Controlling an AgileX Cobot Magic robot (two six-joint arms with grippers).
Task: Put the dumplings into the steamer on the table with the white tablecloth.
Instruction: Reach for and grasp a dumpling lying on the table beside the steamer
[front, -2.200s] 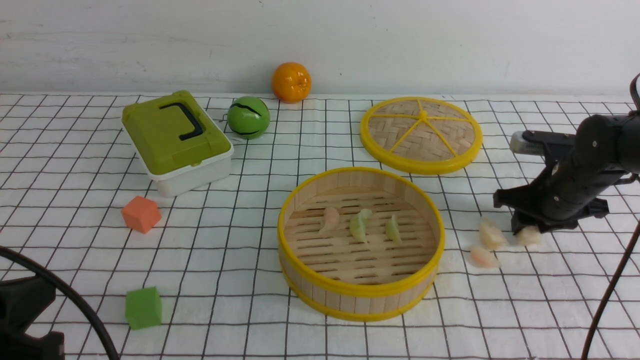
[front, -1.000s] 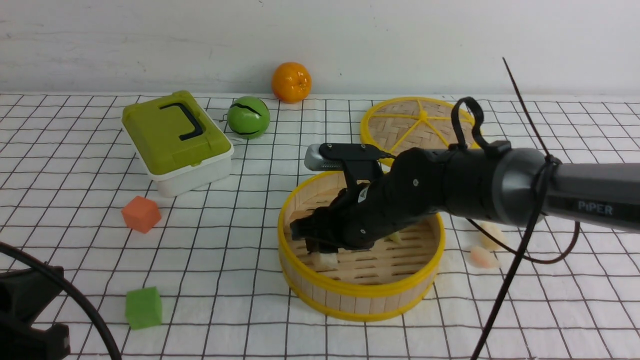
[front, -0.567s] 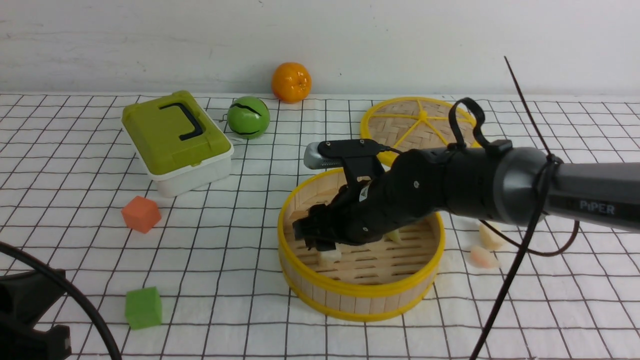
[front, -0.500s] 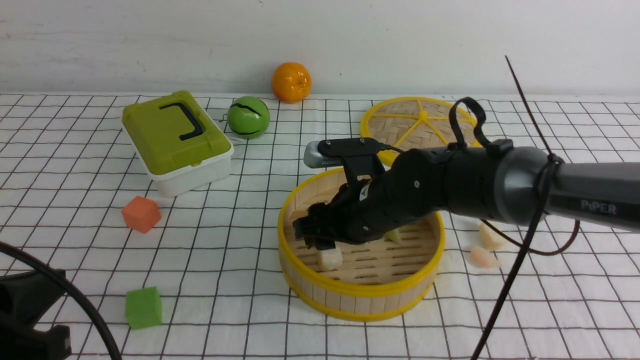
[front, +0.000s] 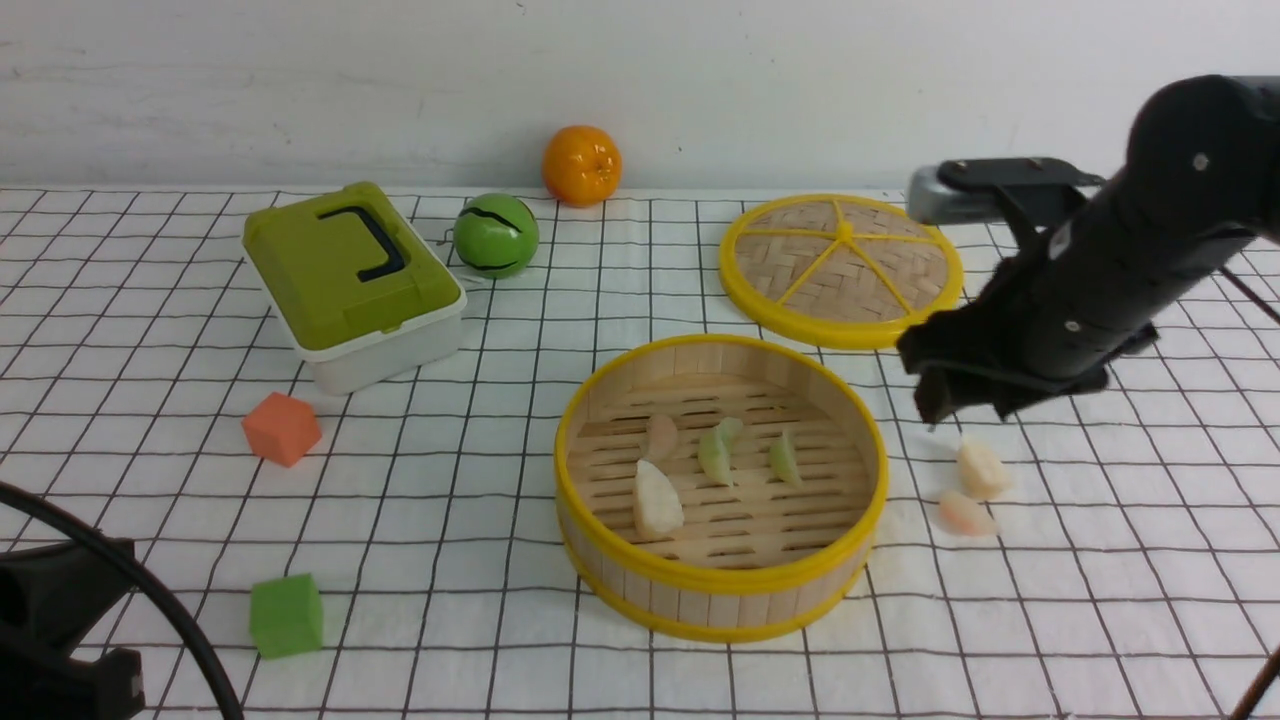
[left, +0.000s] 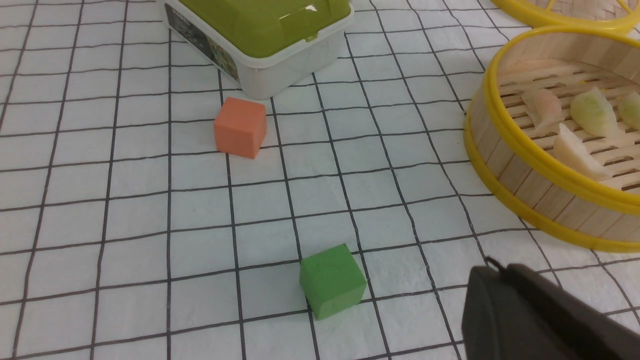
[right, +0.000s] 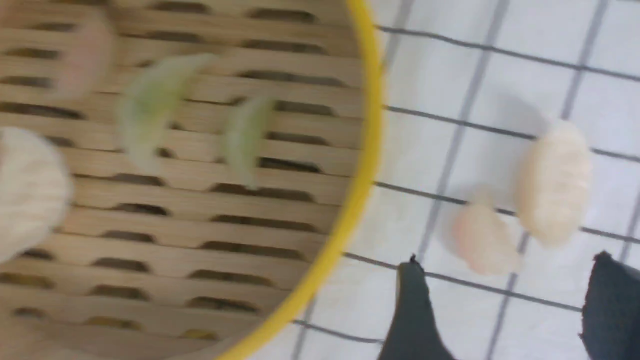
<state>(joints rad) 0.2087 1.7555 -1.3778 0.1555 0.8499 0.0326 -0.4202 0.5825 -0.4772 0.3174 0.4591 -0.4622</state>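
On the white tablecloth, front view: the steamer holds four dumplings. A cream dumpling and a pink dumpling lie near its right wall. My right gripper hangs above them, jaws wide and empty, placed for the next pick, I judge.

Left wrist view: left gripper mostly cut off; shut, well apart from the steamer.

Right wrist view: motion-blurred. The spread fingers point toward the pink dumpling, not touching it.

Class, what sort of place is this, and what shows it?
Likely a robot practice bench, not a kitchen: a robot arm over a grid-lined tablecloth, toy dumplings in a bamboo steamer, foam cubes.
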